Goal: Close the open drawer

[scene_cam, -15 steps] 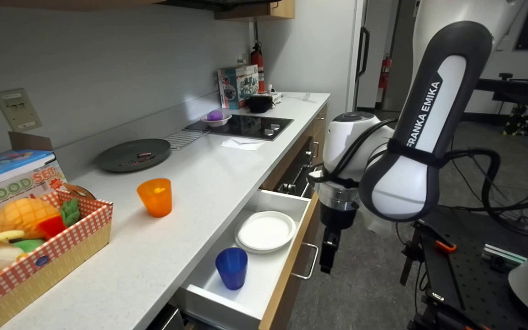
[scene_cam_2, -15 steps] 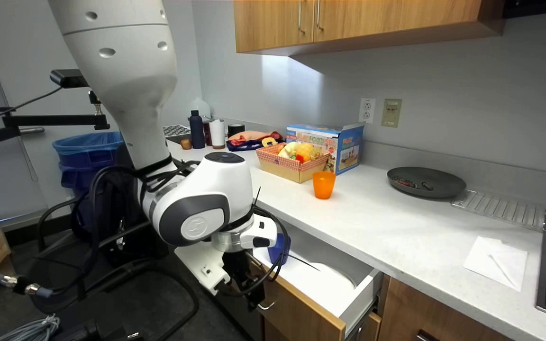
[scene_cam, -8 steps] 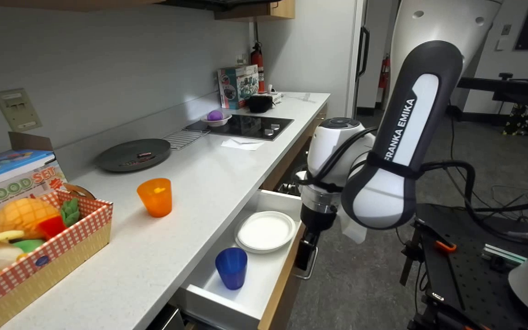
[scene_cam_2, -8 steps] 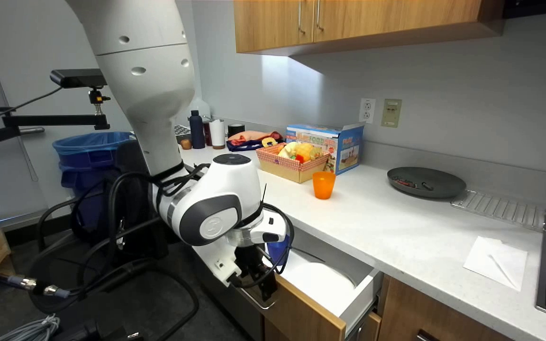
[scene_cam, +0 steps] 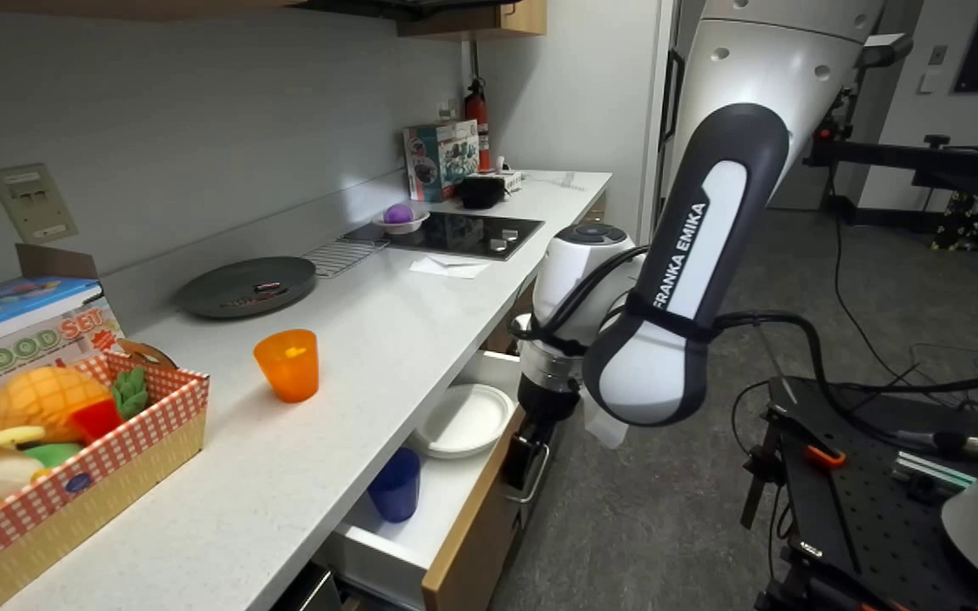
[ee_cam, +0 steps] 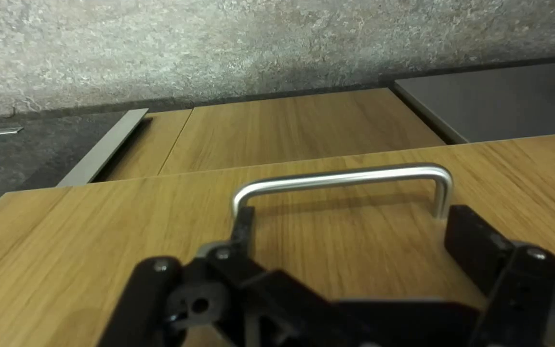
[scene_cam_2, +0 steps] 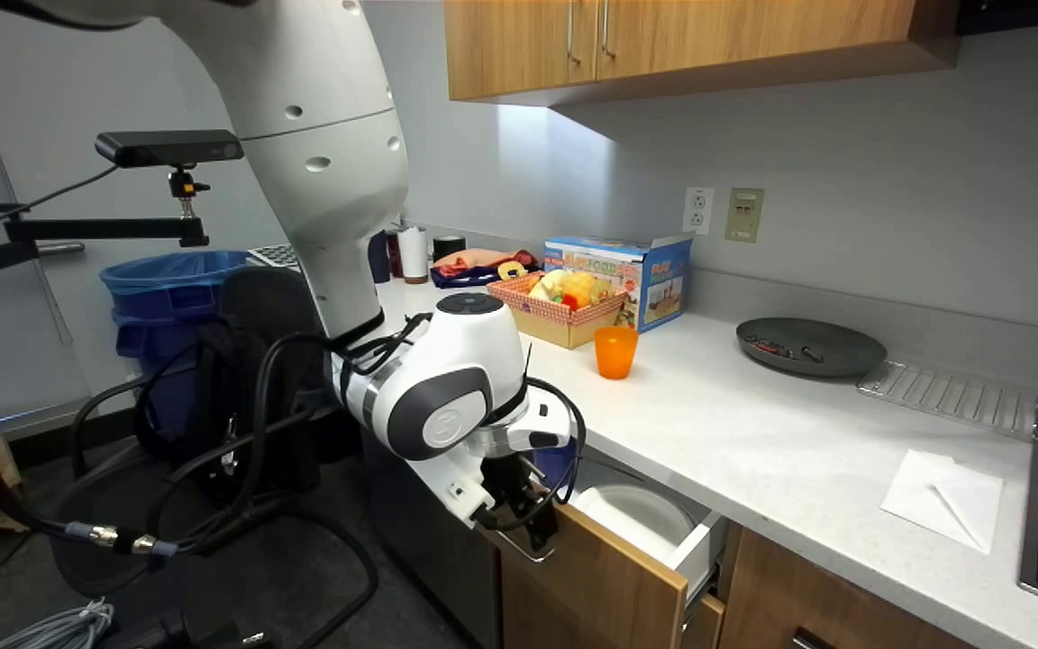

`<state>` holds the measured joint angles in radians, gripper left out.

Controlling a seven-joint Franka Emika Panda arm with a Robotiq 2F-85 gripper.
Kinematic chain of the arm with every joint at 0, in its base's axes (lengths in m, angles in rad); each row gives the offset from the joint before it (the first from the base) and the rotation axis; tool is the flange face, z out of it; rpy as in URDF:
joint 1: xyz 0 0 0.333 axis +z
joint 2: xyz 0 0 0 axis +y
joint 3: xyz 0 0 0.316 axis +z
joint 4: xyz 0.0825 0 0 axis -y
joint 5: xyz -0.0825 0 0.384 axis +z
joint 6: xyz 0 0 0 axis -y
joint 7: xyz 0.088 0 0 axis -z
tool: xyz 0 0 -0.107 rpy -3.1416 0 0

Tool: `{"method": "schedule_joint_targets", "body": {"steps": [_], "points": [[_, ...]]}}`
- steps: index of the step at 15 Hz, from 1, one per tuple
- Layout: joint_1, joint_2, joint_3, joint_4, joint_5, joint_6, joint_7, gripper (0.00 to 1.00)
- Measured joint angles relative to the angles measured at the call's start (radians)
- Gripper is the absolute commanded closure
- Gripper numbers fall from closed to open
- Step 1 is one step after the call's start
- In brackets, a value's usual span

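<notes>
The drawer (scene_cam: 468, 543) stands partly open under the counter, with a white inside and a wood-brown front. Its front (scene_cam_2: 614, 581) also shows in an exterior view. The slim metal bar handle (ee_cam: 345, 179) lies just ahead of my fingertips in the wrist view. My gripper (ee_cam: 350, 221) is open, its two fingers spread about as wide as the handle, with nothing between them. In both exterior views the gripper (scene_cam: 519, 479) is at the outer face of the drawer front, by the handle (scene_cam: 537, 479). Exact finger contact is hard to see.
Inside the drawer are white plates (scene_cam: 463, 420) and a blue cup (scene_cam: 396, 485), both below the counter edge. On the counter (scene_cam: 353, 339) stand an orange cup (scene_cam: 289, 365), a dark pan (scene_cam: 247, 287) and a basket of toy food (scene_cam: 73, 475). A black workbench (scene_cam: 871, 475) stands behind the arm.
My gripper has moved toward the counter, up to the drawer front. In the last half second the drawer has slid partway inward, and the blue cup and plates have moved with it.
</notes>
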<state>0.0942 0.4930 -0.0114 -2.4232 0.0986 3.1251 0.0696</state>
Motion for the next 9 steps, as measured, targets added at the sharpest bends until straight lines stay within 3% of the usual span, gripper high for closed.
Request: {"method": "schedule_joint_targets", "body": {"steps": [9], "points": [[0.011, 0.127, -0.002, 0.19, 0.002, 0.074, 0.032, 0.0]]}}
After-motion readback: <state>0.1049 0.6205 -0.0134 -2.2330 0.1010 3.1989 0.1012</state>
